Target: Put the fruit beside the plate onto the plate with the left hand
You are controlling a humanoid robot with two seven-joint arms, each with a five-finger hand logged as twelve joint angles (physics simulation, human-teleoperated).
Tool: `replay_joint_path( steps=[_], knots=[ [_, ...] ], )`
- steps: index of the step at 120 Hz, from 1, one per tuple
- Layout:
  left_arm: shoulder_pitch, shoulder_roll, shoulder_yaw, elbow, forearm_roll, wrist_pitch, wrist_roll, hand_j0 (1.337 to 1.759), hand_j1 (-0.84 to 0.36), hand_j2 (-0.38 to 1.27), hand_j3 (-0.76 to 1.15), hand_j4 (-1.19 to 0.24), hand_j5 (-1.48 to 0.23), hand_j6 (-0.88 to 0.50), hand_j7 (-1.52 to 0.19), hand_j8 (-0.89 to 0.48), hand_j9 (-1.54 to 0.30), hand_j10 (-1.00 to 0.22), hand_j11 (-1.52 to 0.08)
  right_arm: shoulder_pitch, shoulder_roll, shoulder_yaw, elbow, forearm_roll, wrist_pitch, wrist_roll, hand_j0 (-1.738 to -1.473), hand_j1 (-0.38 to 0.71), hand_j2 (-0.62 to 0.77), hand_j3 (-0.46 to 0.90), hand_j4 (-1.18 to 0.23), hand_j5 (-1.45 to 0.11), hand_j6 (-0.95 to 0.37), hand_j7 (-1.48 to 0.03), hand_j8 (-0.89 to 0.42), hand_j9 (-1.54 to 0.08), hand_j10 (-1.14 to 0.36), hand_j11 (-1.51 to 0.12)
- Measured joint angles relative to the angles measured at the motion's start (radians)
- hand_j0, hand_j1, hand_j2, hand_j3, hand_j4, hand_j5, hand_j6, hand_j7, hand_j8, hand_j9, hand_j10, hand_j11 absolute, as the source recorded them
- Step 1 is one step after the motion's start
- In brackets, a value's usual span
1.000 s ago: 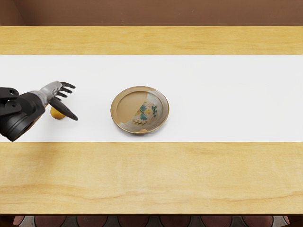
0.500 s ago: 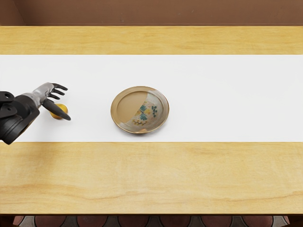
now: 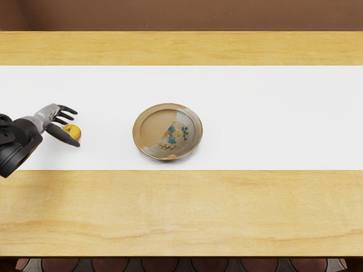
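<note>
Head view: the near edge of the light wooden table (image 3: pixel 181 209) is bare wood, and a broad white runner (image 3: pixel 272 113) crosses the table's middle from the left edge to the right.

On the runner, close to the left edge, sits the small round yellow-orange fruit (image 3: pixel 74 131). It is well apart from the round brown glazed plate (image 3: pixel 148 126) with a painted patch, which lies near the table's centre.

The grey-and-black left hand (image 3: pixel 55 120) reaches in from the left edge and brackets the fruit. Its dark thumb (image 3: pixel 65 137) crosses the near side of the fruit and its fingers (image 3: pixel 68 111) are spread on the far side. Nothing is gripped yet.

The step in hand appears to be the grasp. To do it well, the hand should probably settle a little further over the fruit, so that thumb and fingers close across its middle and not its edge. A round fruit is likely to roll away toward the plate if it is pinched off-centre.

A slow closing and a clear lift should come before the carry to the right.

Beyond the runner lie the bare far edge and a brown wall (image 3: pixel 181 14).
</note>
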Motion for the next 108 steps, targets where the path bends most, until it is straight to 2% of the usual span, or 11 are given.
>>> replay_joint_path(
  steps=[61,83,92,108],
  knots=[
    [0.0,0.002,0.0,-0.003,0.001,-0.001,0.001,1.658,-0.24,0.11,0.0,-0.5,-0.64,-0.5,-0.64,-0.48,-0.64,-0.49,-0.64,0.0,0.0,0.0,0.0,0.0,0.0,0.0,-1.658,-0.33,0.0,0.0,-0.02,-0.02,-0.02,-0.02,-0.02,-0.02,-0.02,-0.02],
    [0.004,-0.002,-0.001,-0.002,0.007,-0.002,0.002,1.655,-0.26,0.09,0.0,-0.54,-0.66,-0.54,-0.66,-0.46,-0.69,-0.52,-0.69,0.0,0.0,0.0,0.0,0.0,0.0,0.0,-1.658,-0.33,0.0,0.0,-0.02,-0.02,-0.02,-0.02,-0.02,-0.02,-0.02,-0.02],
    [0.008,-0.003,-0.002,-0.002,0.008,-0.003,0.001,1.654,-0.26,0.07,0.0,-0.54,-0.68,-0.53,-0.68,-0.41,-0.71,-0.52,-0.71,0.0,0.0,0.0,0.0,0.0,0.0,0.0,-1.658,-0.33,0.0,0.0,-0.02,-0.02,-0.02,-0.02,-0.02,-0.02,-0.02,-0.02],
    [0.008,-0.006,-0.001,-0.002,0.007,-0.003,0.001,1.653,-0.27,0.11,0.0,-0.54,-0.67,-0.53,-0.69,-0.43,-0.72,-0.52,-0.72,0.0,0.0,0.0,0.001,0.0,0.0,0.0,-1.658,-0.33,0.0,0.0,-0.02,-0.02,-0.02,-0.02,-0.02,-0.02,-0.02,-0.02]
  ],
)
